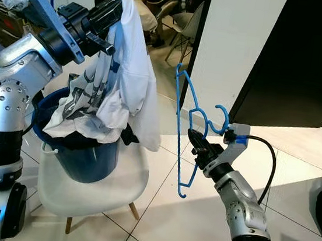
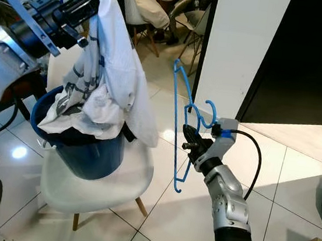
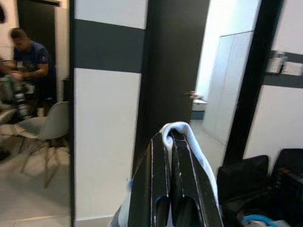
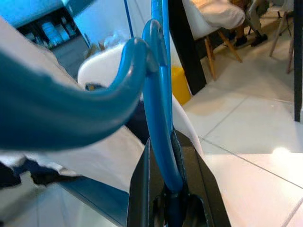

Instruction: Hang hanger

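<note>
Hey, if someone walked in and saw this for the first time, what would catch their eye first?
Probably the blue plastic hanger, held up on edge in the air by the right gripper, jaws clamped on it near the hook. Next, the white shirt lifted high by the left gripper, draping down into a blue bucket of clothes that sits on a white chair.

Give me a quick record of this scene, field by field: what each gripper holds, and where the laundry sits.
left gripper: raised, shut on white shirt, lifting it above the bucket
right gripper: shut on blue hanger, held upright beside the chair
blue bucket: on the white chair, full of clothes
floor: pale glossy tiles
background: person standing, another chair, seen in left wrist view
</note>
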Robot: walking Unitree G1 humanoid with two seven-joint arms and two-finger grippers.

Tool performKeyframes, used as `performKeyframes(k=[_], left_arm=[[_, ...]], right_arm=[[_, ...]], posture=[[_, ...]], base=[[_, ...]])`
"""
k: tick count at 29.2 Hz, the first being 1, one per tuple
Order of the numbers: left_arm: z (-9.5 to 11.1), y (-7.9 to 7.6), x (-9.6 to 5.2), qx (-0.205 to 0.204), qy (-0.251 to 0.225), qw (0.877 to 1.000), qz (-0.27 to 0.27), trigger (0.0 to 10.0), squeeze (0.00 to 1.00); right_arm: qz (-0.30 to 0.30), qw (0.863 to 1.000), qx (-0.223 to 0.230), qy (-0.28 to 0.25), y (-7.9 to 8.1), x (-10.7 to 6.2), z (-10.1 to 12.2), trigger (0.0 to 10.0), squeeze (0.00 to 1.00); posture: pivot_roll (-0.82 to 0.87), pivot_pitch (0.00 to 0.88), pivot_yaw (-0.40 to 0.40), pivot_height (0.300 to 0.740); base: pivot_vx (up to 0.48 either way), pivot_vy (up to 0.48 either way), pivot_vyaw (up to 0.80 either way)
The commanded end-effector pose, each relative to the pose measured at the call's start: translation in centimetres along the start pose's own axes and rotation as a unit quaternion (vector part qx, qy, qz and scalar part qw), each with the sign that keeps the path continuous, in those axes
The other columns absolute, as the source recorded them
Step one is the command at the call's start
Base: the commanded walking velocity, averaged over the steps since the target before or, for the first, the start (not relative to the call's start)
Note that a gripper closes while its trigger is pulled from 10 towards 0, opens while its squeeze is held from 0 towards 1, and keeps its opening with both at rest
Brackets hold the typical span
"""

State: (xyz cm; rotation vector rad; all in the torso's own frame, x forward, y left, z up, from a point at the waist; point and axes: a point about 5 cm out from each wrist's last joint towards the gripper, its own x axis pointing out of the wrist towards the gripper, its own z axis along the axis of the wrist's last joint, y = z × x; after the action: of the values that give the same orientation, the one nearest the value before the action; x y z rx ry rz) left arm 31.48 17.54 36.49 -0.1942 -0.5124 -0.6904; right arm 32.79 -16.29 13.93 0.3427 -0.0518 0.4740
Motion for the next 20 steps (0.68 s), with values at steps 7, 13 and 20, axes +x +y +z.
performKeyframes(k=[7, 13, 20], left_arm=[[-0.7, 3.0, -1.1, 0.011, 0.032, 0.994, 0.104, 10.0, 0.00], [-2.0, 2.7, -1.3, -0.011, 0.056, 0.994, 0.090, 10.0, 0.00], [-2.4, 2.3, -1.0, -0.015, 0.060, 0.995, 0.083, 10.0, 0.00]], right_arm=[[0.141, 0.987, -0.077, 0.007, -1.8, -4.8, 5.4, 10.0, 0.00], [0.264, 0.951, -0.145, 0.074, -0.9, -9.5, 10.8, 10.0, 0.00], [0.346, 0.909, -0.186, 0.141, 2.1, -9.9, 11.3, 10.0, 0.00]], posture=[[0.02, 0.041, 0.011, 0.740], [0.01, 0.036, 0.016, 0.740], [0.01, 0.035, 0.021, 0.740]], base=[[0.000, 0.000, 0.00], [0.000, 0.000, 0.00], [0.000, 0.000, 0.00]])
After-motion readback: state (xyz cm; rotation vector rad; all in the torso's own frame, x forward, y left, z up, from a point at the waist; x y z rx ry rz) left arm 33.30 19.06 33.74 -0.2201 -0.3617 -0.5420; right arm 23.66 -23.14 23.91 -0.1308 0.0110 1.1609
